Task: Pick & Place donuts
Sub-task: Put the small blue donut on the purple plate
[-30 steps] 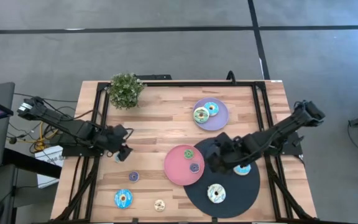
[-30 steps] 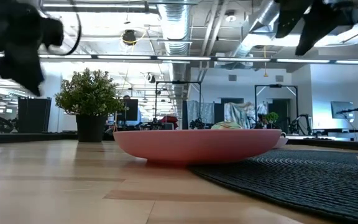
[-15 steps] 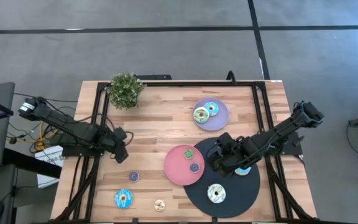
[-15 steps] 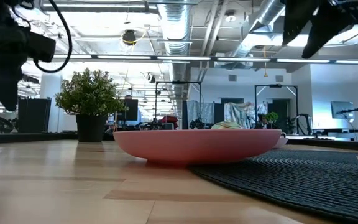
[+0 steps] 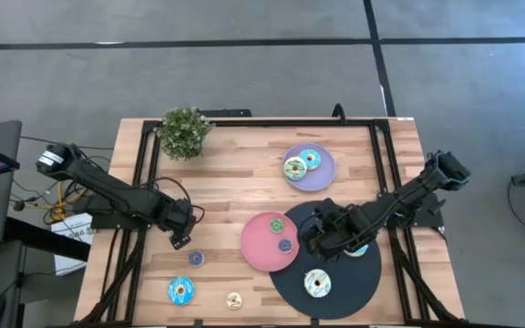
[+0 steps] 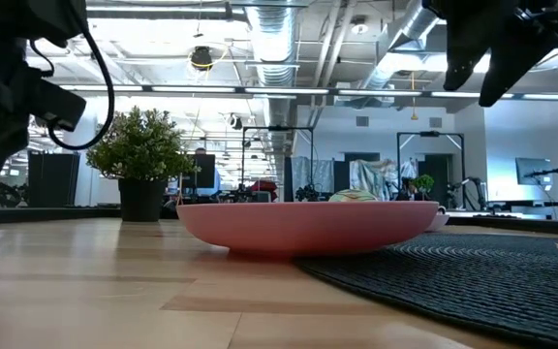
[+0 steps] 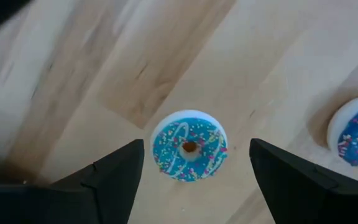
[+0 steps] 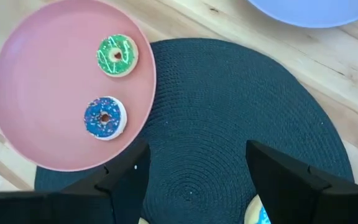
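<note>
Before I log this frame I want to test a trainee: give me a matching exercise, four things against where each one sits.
Things:
1. green-iced donut
2. large white-iced donut
3. yellow donut
4. potted plant

Places:
A. on the black mat
B. on the bare wood, near the table's front edge
C. on the pink plate
D. at the table's far left corner

Pairs: 1-C, 2-A, 3-B, 4-D
</note>
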`<state>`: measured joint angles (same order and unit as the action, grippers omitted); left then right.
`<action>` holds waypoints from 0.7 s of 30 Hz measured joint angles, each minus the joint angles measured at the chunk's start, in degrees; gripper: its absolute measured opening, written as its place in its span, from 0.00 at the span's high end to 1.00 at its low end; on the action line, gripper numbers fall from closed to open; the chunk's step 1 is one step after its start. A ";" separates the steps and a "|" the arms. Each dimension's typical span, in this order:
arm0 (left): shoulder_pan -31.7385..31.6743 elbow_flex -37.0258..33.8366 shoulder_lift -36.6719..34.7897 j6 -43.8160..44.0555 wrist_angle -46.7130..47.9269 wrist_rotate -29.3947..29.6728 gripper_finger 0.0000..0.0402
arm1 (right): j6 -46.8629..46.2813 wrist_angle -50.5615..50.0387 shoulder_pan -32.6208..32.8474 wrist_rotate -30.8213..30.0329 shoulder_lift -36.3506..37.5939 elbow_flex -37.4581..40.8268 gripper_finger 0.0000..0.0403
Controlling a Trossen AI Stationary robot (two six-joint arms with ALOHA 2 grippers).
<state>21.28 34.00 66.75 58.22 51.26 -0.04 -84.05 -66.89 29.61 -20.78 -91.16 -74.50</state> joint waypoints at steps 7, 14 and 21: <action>0.17 -0.62 0.03 -0.13 -0.75 2.15 0.29 | 0.00 -0.11 0.00 -0.15 0.10 0.00 0.37; 0.78 -0.63 0.03 -0.11 -1.10 2.32 0.29 | 0.00 -0.35 0.00 -0.15 0.10 0.00 0.37; 2.43 -0.75 0.34 -0.27 -1.22 2.94 0.29 | 0.00 -0.35 0.00 -0.19 0.10 0.00 0.37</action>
<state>23.71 33.25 67.09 57.95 50.04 2.90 -84.05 -67.24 29.61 -20.97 -91.07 -74.50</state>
